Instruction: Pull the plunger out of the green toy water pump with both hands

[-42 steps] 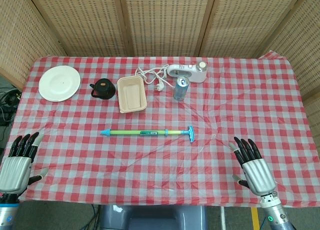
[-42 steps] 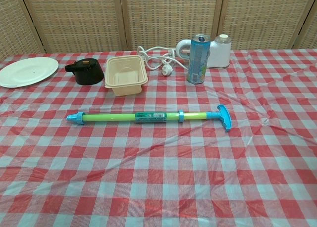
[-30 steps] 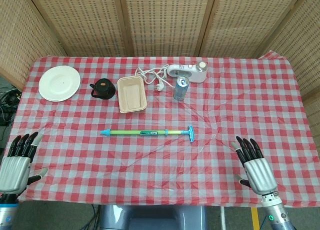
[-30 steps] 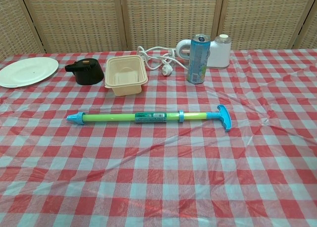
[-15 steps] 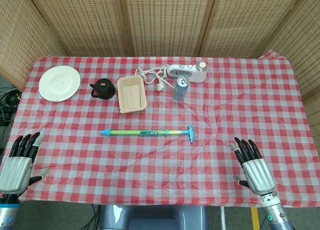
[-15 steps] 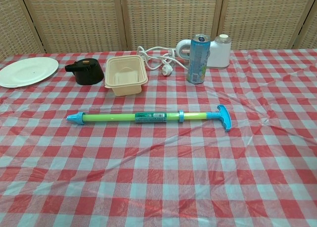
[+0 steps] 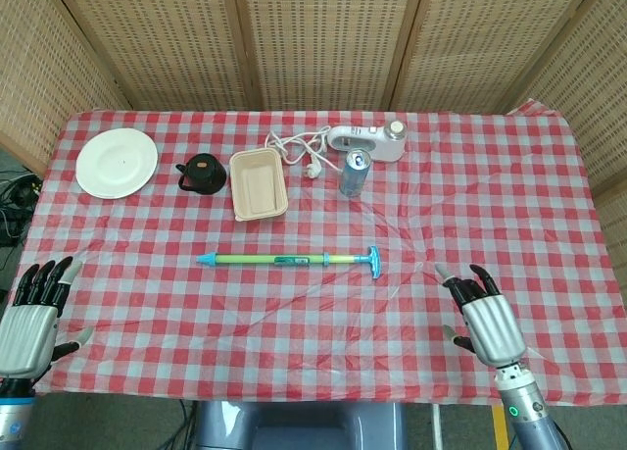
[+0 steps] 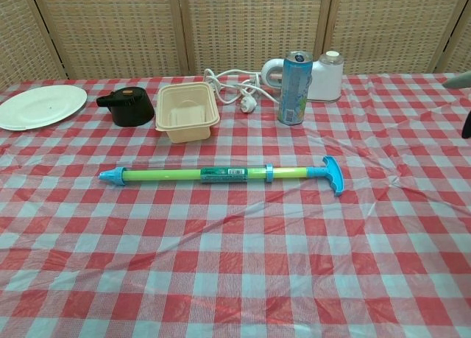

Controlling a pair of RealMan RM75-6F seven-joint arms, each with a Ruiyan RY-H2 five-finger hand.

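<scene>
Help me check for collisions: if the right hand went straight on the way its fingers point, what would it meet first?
Probably nothing: the right hand points up and slightly left over bare red-checked tablecloth, passing right of the pump's blue T-handle. Depth is unclear.

Head view: we look steeply down from high, taking in the whole table. Chest view: low, near, facing the wicker screen. Both share the table's middle and far rows.

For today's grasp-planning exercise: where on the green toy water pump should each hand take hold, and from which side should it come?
The green toy water pump lies flat, left to right. The right hand probably best takes the blue T-handle from the right. The left hand should wrap the green barrel from above, keeping the pull along the tube's axis.
</scene>
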